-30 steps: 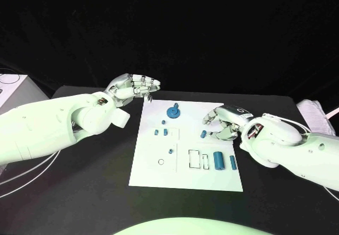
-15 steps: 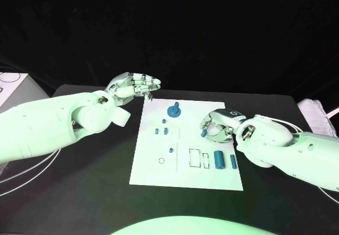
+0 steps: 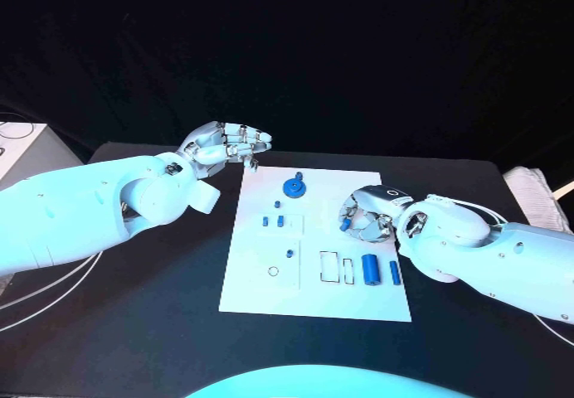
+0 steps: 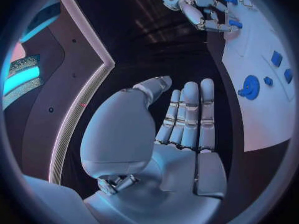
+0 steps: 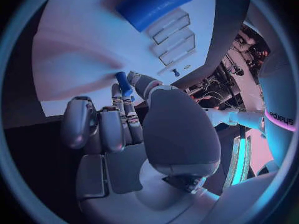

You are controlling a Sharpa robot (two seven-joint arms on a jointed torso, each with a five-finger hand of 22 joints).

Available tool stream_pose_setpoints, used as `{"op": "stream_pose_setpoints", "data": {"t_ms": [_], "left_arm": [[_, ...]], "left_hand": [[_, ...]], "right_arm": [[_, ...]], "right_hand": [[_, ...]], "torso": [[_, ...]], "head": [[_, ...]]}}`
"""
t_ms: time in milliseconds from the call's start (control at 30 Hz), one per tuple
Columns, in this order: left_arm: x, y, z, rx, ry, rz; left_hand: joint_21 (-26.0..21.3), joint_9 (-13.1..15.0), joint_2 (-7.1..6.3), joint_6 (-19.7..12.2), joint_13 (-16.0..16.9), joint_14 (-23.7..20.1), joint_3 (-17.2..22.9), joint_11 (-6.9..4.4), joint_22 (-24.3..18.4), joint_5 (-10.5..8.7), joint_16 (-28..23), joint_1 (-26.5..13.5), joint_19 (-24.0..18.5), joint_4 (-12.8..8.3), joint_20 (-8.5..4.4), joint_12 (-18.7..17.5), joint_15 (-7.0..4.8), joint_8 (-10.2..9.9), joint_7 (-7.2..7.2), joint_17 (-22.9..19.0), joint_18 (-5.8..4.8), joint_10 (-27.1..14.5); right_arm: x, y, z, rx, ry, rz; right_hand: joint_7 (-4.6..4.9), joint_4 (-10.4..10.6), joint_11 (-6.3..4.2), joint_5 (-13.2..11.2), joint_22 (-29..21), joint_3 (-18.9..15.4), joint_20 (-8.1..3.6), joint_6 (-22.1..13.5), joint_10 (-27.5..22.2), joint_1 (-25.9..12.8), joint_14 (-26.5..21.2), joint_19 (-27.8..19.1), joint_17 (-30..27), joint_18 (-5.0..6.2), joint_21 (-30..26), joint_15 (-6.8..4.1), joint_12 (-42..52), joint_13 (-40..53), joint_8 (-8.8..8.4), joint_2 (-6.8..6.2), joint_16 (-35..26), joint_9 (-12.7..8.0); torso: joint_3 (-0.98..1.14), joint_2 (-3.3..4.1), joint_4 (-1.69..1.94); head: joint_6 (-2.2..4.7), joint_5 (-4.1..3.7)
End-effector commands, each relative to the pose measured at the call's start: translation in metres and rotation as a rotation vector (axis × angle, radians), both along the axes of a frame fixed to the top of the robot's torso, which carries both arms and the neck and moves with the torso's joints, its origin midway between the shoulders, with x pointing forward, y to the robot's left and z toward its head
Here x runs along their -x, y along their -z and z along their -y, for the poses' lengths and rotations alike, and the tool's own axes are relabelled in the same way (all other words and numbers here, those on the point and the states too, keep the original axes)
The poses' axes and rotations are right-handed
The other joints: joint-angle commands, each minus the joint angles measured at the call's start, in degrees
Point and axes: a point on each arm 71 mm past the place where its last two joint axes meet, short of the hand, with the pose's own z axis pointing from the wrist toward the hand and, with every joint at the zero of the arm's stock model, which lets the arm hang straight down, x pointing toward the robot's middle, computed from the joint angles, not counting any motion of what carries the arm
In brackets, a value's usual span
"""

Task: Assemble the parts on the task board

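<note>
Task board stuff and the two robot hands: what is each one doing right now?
Task board: lying flat on the black table.
Blue gear: sitting on the board's far end.
Two blue cylinders: lying side by side on the board.
Small blue peg: between the right hand's closing fingers.
Right hand: closing on the peg on the board.
Left hand: off the board's far corner, holding nothing.
</note>
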Motion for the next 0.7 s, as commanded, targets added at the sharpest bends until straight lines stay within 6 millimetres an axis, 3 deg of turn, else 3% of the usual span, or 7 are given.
{"op": "stream_pose_setpoints", "data": {"t_ms": [33,333,400,467,700], "left_arm": [[0.001,-0.001,0.002,0.012,0.013,0.000],[0.001,-0.001,0.002,0.012,0.013,-0.001],[0.001,-0.001,0.002,0.012,0.013,-0.001],[0.001,-0.001,0.002,0.011,0.013,-0.002],[0.000,-0.001,0.002,0.011,0.013,-0.002]], "left_hand": [[-0.20,0.09,0.34,-0.33,-0.05,-0.22,-0.18,-0.02,-0.05,0.18,0.00,0.02,0.35,-0.18,0.13,0.37,0.13,0.19,0.08,-0.06,0.41,-0.47],[-0.28,0.10,0.39,-0.37,-0.12,-0.23,-0.19,-0.02,-0.12,0.19,0.02,0.02,0.40,-0.15,0.14,0.43,0.13,0.27,0.09,-0.10,0.41,-0.51],[-0.28,0.10,0.39,-0.37,-0.12,-0.23,-0.19,-0.02,-0.12,0.19,0.02,0.02,0.40,-0.15,0.14,0.43,0.13,0.27,0.09,-0.10,0.41,-0.51],[-0.28,0.10,0.39,-0.37,-0.12,-0.23,-0.19,-0.02,-0.12,0.19,0.02,0.02,0.40,-0.15,0.14,0.43,0.13,0.27,0.09,-0.10,0.41,-0.51],[-0.32,0.10,0.45,-0.38,-0.16,-0.24,-0.16,-0.02,-0.15,0.20,0.04,0.10,0.44,-0.17,0.14,0.47,0.12,0.32,0.08,-0.12,0.42,-0.52]], "right_arm": [[0.000,0.001,0.000,0.016,-0.002,0.009],[0.001,-0.005,-0.003,-0.061,0.021,0.074],[0.001,-0.007,-0.002,-0.082,0.037,0.095],[0.001,-0.008,-0.001,-0.098,0.050,0.110],[0.002,-0.011,0.002,-0.131,0.086,0.143]], "right_hand": [[-0.14,0.00,0.08,-0.30,0.19,0.67,-0.13,0.77,0.62,-0.10,1.05,0.57,0.08,-1.09,0.24,-0.37,-0.14,-0.07,0.55,0.55,0.38,0.14],[-1.28,-0.10,-1.23,-0.55,3.67,3.49,-0.96,4.27,5.93,-0.21,1.36,2.11,0.94,-1.87,3.75,-1.41,-0.24,0.40,2.77,1.79,0.89,1.71],[-1.98,-0.58,-2.01,-3.36,5.71,4.75,-1.51,5.74,8.28,0.25,1.46,2.97,1.23,-2.34,5.84,-2.04,-0.30,0.86,3.99,2.86,1.03,2.79],[-2.38,-1.25,-2.53,-3.46,6.96,5.23,-1.84,6.83,10.07,0.76,1.54,3.49,1.44,-2.64,7.14,-2.50,-0.05,1.33,5.08,3.47,1.13,3.70],[-2.58,-2.27,-3.02,-3.18,7.91,6.05,-2.40,6.33,11.89,0.35,1.66,3.76,1.80,-2.84,8.01,-2.91,-1.04,2.12,6.52,3.87,1.28,5.88]], "torso": [[-0.01,-0.03,-0.07],[0.03,-0.06,-0.01],[-0.01,-0.06,0.00],[-0.01,-0.05,0.01],[-0.04,-0.10,-0.05]], "head": [[-0.07,-0.05],[-0.06,-0.14],[-0.07,-0.14],[-0.07,-0.16],[0.04,-0.21]]}}
